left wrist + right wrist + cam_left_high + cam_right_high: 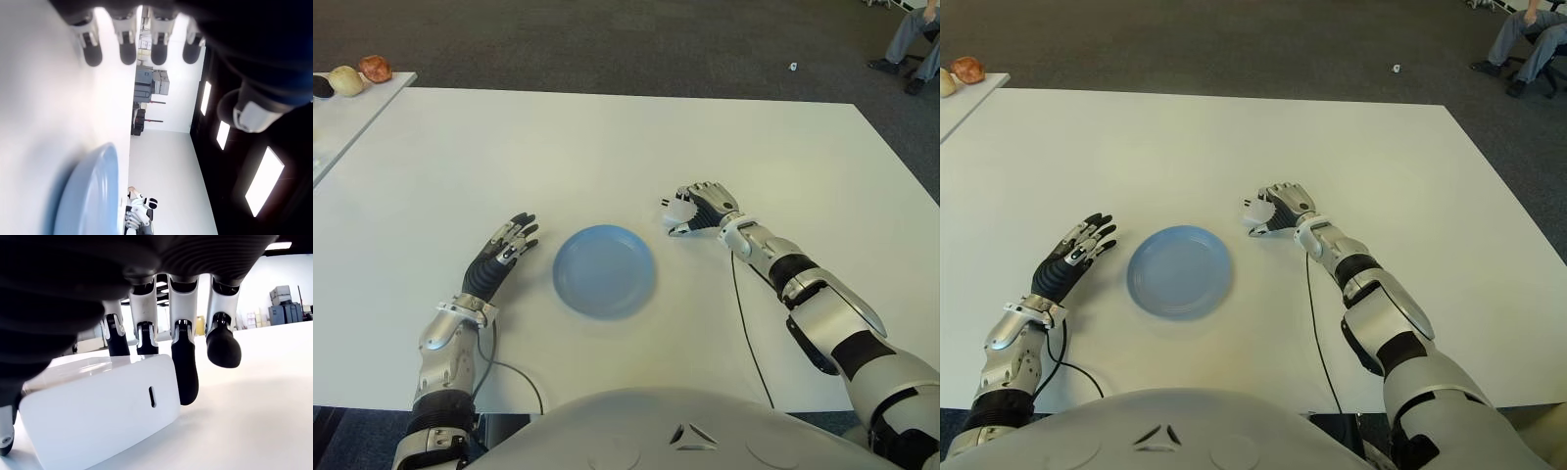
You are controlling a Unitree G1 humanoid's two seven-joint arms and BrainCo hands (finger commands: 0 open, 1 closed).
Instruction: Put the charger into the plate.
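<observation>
The white charger (pixel 679 209) is a small block seen against the white table (pixel 607 147), just right of the blue plate (pixel 604 271) and past its far edge. My right hand (pixel 703 209) is curled over it. In the right wrist view its fingers (pixel 185 367) wrap the far side of the charger (pixel 98 421) and the thumb presses the near corner. Whether the charger is off the table I cannot tell. The plate holds nothing. My left hand (pixel 504 253) hovers above the table with fingers spread, left of the plate.
A side table (pixel 342 117) at the far left carries a few round food items (pixel 357 76). A person's legs (pixel 913 39) show at the far right on the dark carpet. Thin cables (pixel 744 313) trail from both wrists toward the table's front edge.
</observation>
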